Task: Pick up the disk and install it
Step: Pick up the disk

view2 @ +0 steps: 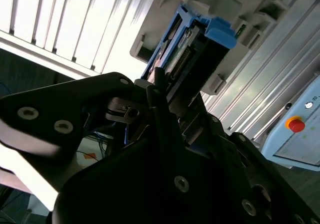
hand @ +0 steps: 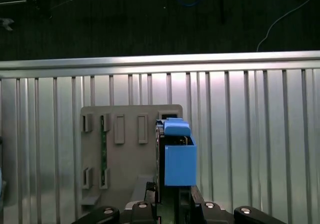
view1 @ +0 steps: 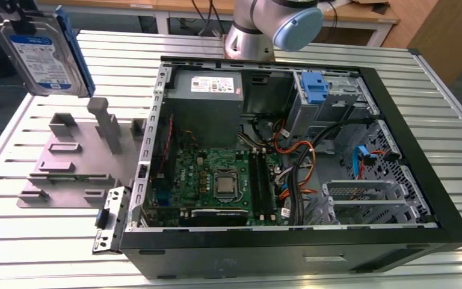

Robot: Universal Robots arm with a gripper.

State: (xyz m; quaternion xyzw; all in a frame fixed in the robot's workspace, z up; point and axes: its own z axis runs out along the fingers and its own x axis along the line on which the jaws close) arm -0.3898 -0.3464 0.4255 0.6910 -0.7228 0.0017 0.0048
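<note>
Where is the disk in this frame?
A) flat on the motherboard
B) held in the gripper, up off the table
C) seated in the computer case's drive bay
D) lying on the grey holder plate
B: the disk hangs clear above the grey holder plate, clamped by the gripper.

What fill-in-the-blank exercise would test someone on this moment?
1. The disk sits in a carrier frame coloured ____.
2. The gripper is ____ on the disk, holding it above the grey holder.
3. In the exterior view, the disk is on the view's ____ of the open computer case.

Missing words: blue; shut; left.
</note>
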